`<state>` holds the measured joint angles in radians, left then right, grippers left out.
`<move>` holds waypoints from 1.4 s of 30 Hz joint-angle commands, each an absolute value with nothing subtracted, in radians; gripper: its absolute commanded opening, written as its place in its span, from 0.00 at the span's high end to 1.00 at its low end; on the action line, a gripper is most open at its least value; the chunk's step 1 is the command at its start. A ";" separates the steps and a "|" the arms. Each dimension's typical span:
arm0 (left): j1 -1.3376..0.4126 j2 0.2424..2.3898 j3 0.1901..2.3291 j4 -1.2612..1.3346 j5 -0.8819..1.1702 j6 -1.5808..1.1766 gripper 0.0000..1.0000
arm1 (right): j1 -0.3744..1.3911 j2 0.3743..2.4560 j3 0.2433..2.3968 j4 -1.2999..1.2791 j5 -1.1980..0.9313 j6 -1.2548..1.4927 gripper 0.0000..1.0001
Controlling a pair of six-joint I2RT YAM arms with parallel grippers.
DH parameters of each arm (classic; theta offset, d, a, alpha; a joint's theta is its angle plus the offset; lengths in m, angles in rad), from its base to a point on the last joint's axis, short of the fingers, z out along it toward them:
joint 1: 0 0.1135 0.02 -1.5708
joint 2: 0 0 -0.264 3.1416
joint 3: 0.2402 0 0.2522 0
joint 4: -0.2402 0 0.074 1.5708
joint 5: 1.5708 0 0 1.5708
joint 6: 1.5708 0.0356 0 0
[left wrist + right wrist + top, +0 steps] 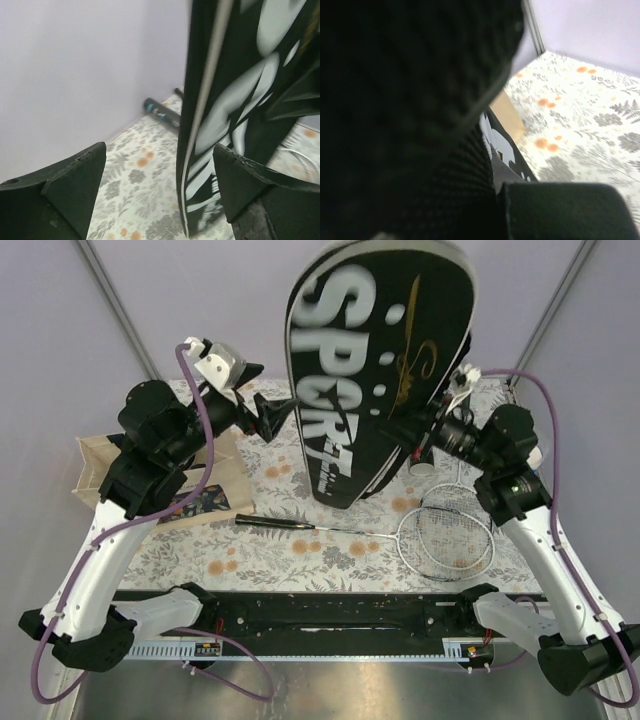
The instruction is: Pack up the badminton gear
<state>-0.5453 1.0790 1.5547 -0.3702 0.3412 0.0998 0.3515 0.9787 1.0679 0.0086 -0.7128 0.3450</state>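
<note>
Top external view: the black racket cover lettered "SPORT" is raised between the two arms, its wide end high toward the far wall and its narrow end low over the floral tablecloth. The right gripper is clamped on the cover's right edge. The left gripper sits just beside the cover's left edge with its fingers spread. The silver-framed racket lies flat on the cloth near the arms, handle pointing left, head under the right arm. The beige tote bag lies at the left edge, partly under the left arm.

Left wrist view: the two dark fingers stand wide apart and grip nothing. The cover stands on edge between them, close against the right-hand finger; whether they touch cannot be told. The black tube with teal print lies far off by the wall.

Right wrist view: black mesh fabric of the cover fills most of the frame, pressed close over one finger at the bottom. A corner of the tote bag and flowered cloth show beyond.
</note>
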 commanded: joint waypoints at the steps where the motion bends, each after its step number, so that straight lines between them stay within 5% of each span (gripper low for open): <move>1: -0.529 1.115 1.615 -0.342 0.040 0.078 0.09 | 0.353 1.046 1.300 -0.049 -0.495 0.796 1.00; 9: -0.655 1.006 1.412 -0.411 0.160 0.129 0.11 | 0.351 1.212 1.483 -0.238 -0.362 0.985 1.00; 17: -0.845 1.000 1.141 -0.290 0.018 0.146 0.12 | 0.353 1.273 1.293 -0.078 -0.387 1.164 1.00; 29: -0.940 1.183 1.104 -0.229 -0.075 0.159 0.17 | 0.351 1.298 1.181 0.058 -0.388 1.255 1.00; 37: -0.948 1.195 1.092 -0.255 -0.129 0.152 0.33 | 0.351 1.310 1.164 0.063 -0.403 1.238 1.00; 40: -0.948 1.184 1.085 -0.262 -0.127 0.152 0.51 | 0.351 1.319 1.158 0.061 -0.410 1.229 1.00; 42: -0.948 1.177 1.071 -0.258 -0.120 0.164 0.55 | 0.351 1.324 1.147 0.072 -0.408 1.229 1.00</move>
<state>-0.9432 1.2034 1.0889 -0.2920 -0.0963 0.1524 0.3515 1.3220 1.1503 -0.0227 -0.4034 1.2324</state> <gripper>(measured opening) 0.483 0.090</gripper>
